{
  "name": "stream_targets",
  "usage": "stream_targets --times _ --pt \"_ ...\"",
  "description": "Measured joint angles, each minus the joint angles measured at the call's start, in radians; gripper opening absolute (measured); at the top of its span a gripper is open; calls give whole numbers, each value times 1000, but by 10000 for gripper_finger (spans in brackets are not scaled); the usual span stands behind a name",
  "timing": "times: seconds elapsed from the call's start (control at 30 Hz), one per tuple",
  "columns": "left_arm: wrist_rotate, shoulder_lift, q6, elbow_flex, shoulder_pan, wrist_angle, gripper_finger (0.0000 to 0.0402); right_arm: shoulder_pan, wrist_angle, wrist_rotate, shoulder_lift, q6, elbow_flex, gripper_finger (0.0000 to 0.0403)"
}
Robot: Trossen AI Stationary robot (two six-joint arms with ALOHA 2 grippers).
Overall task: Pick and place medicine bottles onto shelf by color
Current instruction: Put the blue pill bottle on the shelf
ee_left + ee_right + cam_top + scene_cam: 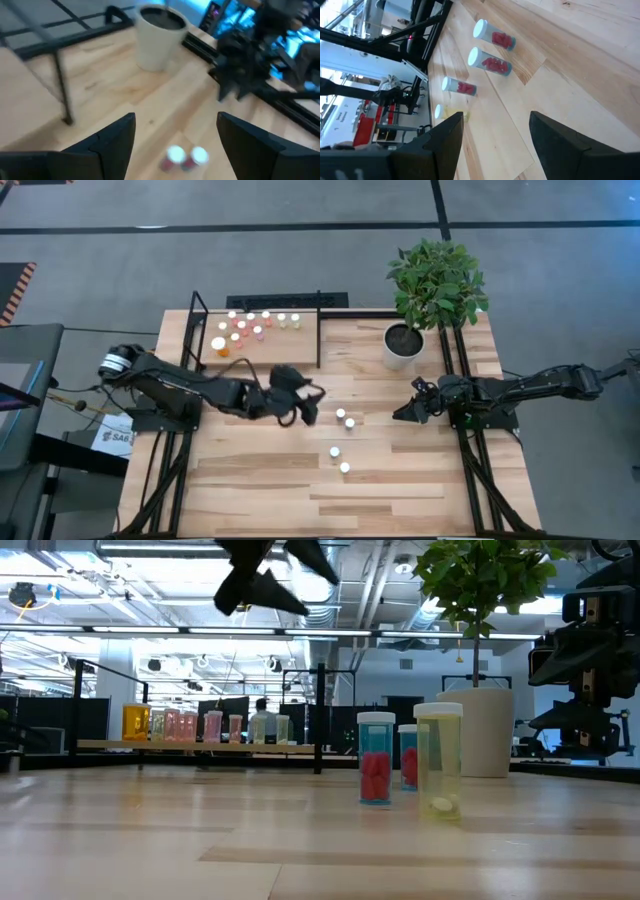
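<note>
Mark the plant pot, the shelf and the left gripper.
plant pot [402,348]: high view, on its white side wall.
shelf [300,345]: high view, on bare board near its right end.
left gripper [176,134]: left wrist view, in the gap midway between the open fingertips.

Medicine bottles, loose [341,418]: four clear, white-capped vials stood upright on the open tabletop, three holding red pills, one yellowish [438,761]. Further bottles [250,325], orange, pink and pale, stood grouped on the shelf [300,345], a light-wood board framed in black rods.
</note>
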Motion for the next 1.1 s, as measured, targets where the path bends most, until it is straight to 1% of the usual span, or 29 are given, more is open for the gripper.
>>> stream_targets --times 0.13,0.3,0.47,0.53,0.67,0.93,1.1 --pt "3 86 -65 88 -46 -84 265 0 0 0 0 0 0 249" --pt "26 172 -159 210 -77 -190 265 0 0 0 0 0 0 249" --pt "134 247 -231 336 -83 -333 265 0 0 0 0 0 0 249" --pt "185 274 -293 377 -83 -408 265 0 0 0 0 0 0 249" --pt "282 340 -412 436 -83 -500 265 0 0 0 0 0 0 249" --pt "454 472 -511 528 -71 -635 265 0 0 0 0 0 0 249" --pt "531 513 -554 539 -52 -632 265 0 0 0 0 0 0 249"
